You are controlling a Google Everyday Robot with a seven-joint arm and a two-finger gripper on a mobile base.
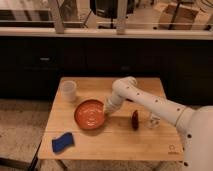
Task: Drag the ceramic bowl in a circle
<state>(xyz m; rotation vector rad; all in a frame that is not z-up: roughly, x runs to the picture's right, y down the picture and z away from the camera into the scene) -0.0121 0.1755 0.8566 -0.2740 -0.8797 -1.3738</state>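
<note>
The bowl (90, 115), glossy orange-red with a darker rim, sits on the wooden counter (120, 145), left of the counter's middle. It is upright and looks empty, with light glinting on its inner surface.

The arm (150, 102), white and jointed, comes in from the lower right corner, crosses the right half of the counter and bends down toward the bowl. The gripper (107, 112) is at the bowl's rim at about 3 o'clock, pointing downward and meeting the rim or just inside it. Whether it is apart, together or clamped on the rim cannot be told from this view.

A white cup (69, 91) stands upright at about 11 o'clock from the bowl, near it but not touching, close to the counter's far left corner. A blue sponge (62, 142) lies at about 7 o'clock from the bowl, near the front left edge. A small dark red object (135, 119) sits at 3 o'clock from the bowl, beyond the gripper and apart from both. Just to the right of it, partly under the arm, is a small clear item (153, 121) too faint to identify.

Behind the counter, at 12 o'clock, runs a dark cabinet (45, 60).
</note>
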